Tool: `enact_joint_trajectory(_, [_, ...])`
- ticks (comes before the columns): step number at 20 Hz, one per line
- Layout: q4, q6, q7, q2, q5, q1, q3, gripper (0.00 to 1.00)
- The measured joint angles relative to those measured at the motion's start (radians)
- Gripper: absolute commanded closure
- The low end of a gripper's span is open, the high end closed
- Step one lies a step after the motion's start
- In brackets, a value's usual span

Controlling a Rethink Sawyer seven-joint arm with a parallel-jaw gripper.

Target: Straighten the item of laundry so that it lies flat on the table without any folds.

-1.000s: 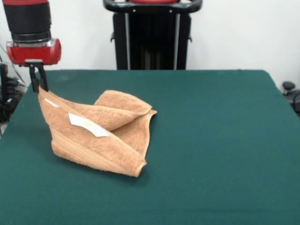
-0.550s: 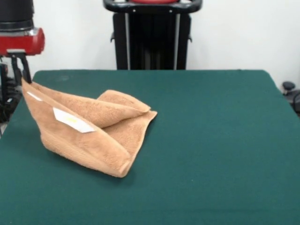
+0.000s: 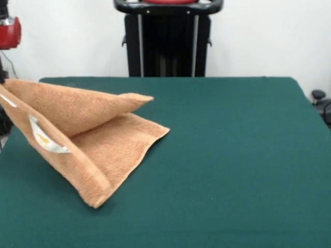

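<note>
Towel (image 3: 77, 134) hangs lifted by one corner over green worktop (image 3: 232, 155); jaws' state unclear. Dragging outward should unfold it.

A plain white wall (image 3: 258, 36) fills the background under even light. A black stand (image 3: 168, 39) rises against it, and dark clutter (image 3: 321, 106) sits at the right edge.

We are seeing the towel (image 3: 88, 139) lying at the frame's left on the table (image 3: 232, 155), its left corner lifted.
</note>
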Motion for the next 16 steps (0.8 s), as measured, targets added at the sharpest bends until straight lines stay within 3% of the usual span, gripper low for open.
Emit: enact_joint_trajectory(16, [-0.094, 0.07, -0.087, 0.008, -0.001, -0.009, 0.038, 1.0])
